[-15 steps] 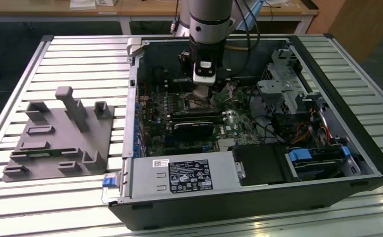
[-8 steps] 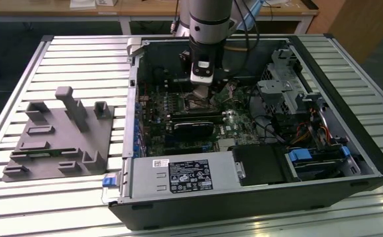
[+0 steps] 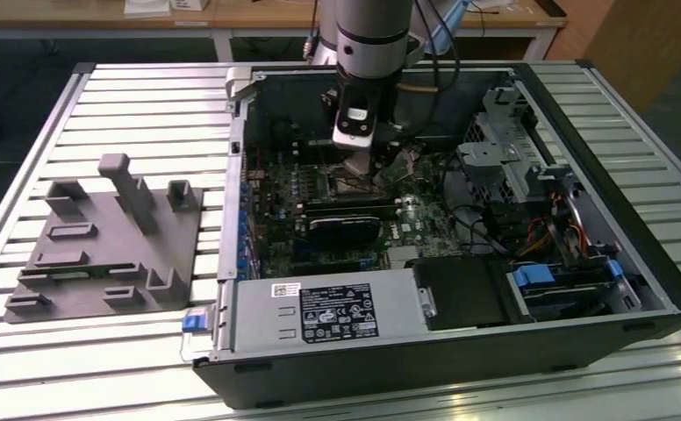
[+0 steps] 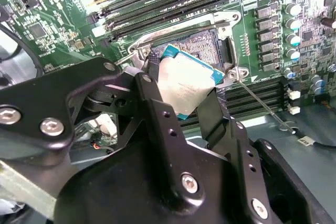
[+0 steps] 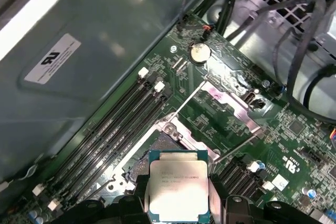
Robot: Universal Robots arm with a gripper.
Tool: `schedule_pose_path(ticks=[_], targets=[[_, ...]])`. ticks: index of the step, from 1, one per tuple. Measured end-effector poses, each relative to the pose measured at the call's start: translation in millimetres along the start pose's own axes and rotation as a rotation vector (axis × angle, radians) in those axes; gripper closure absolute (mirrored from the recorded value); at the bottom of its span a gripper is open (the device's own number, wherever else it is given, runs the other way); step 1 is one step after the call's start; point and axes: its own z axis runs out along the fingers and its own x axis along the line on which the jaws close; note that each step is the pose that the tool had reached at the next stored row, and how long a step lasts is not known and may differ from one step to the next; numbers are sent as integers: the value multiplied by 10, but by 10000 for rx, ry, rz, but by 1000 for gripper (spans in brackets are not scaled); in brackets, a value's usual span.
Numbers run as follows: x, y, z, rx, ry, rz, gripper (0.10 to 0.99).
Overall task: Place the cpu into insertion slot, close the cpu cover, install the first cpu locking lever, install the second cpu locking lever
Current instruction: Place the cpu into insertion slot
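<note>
Inside the open computer case (image 3: 434,373), over the motherboard (image 4: 52,30) — the jaws are clamped on the cpu (image 4: 186,80) by opposite edges. It hangs just above the insertion slot (image 4: 202,43) — not yet seated.

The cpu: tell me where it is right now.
In the second wrist view the cpu is clamped in the gripper, tilted, over the open insertion slot.

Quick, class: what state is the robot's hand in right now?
Hand: closed on the cpu, which is not yet in the slot.
</note>
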Motion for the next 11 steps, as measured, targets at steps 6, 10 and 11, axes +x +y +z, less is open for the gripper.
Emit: schedule_pose_path(ticks=[6, 10, 11], targets=[[0, 0, 1, -9, -37, 430, 549], [0, 0, 1, -14, -65, 752, 549], [0, 0, 1, -16, -72, 828, 549]])
